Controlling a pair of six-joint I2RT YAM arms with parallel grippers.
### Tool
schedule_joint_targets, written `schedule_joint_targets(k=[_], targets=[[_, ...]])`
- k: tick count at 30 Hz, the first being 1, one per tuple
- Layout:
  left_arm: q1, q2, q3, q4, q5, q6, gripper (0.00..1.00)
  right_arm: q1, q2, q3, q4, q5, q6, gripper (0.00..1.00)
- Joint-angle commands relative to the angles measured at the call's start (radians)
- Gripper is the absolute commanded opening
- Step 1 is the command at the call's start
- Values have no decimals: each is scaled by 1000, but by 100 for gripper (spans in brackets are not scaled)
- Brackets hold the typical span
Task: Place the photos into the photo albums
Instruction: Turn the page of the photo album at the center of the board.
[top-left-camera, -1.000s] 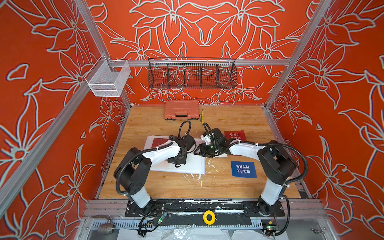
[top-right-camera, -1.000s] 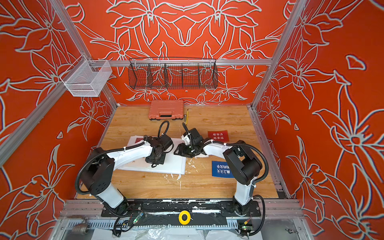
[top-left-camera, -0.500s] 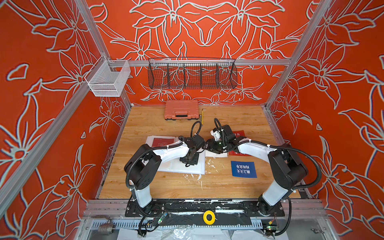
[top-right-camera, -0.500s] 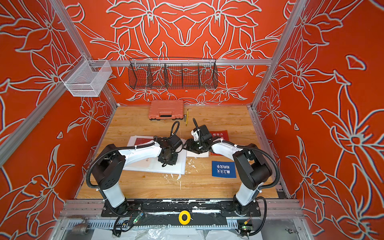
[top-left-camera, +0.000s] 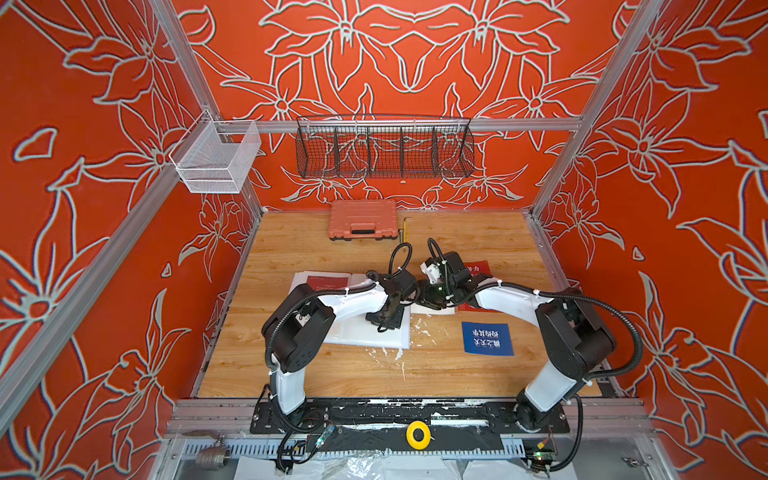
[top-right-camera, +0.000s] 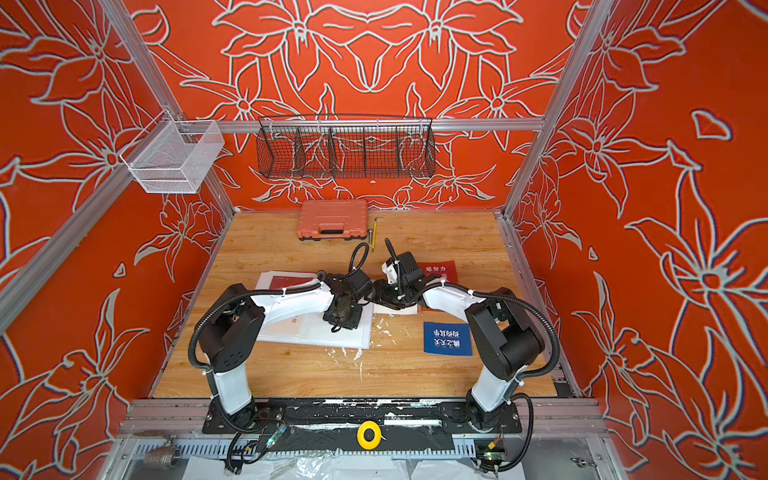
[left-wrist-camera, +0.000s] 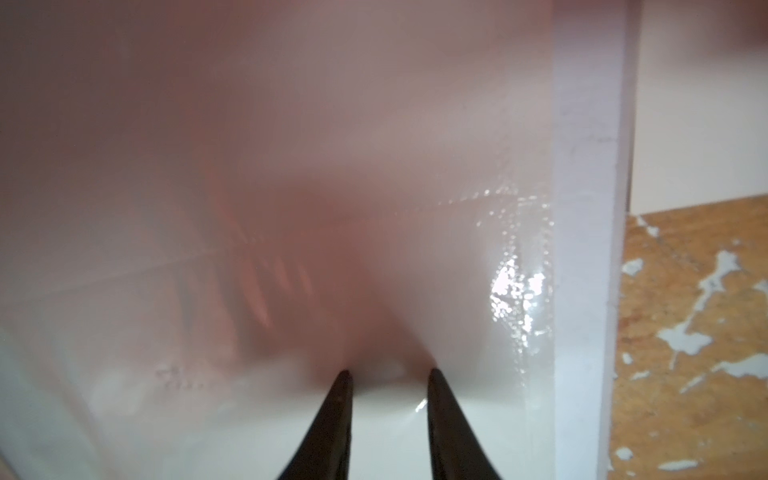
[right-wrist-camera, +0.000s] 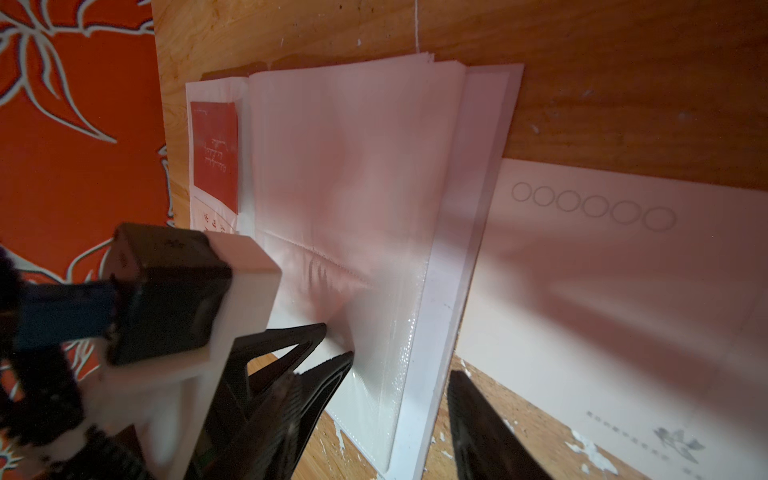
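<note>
Left arm: bent low over open album (top-left-camera: 361, 337). Left gripper (left-wrist-camera: 388, 374) tipped down, tips resting on clear sleeve page, narrow gap between them, nothing pinched.

Right arm: reaching in from opposite side. Right gripper (top-left-camera: 424, 299) close beside left one, jaws wide apart, holding nothing, low over white card (right-wrist-camera: 602, 270) lying against album edge.

Behind right wrist: loose red card (top-left-camera: 478, 268) on table (top-left-camera: 291, 374), partly hidden by arm. Blue card (top-left-camera: 488, 338) under right forearm. Well beyond both grippers: shut orange case (top-left-camera: 362, 218).

In album sleeve beyond left gripper: sleeved red card (top-left-camera: 327, 282).

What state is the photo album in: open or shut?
Open: the photo album lies spread flat, sleeve pages up, a red photo on one page.
</note>
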Motion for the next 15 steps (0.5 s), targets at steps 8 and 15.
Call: schedule_joint_targets(k=[8,15], targets=[[18,36,-80,-90,-76,-23,31,10,46,-15,112,-105,55,59],[36,4,-118,-85,-79,-18,30,48,117,10,161,-129,85,59]])
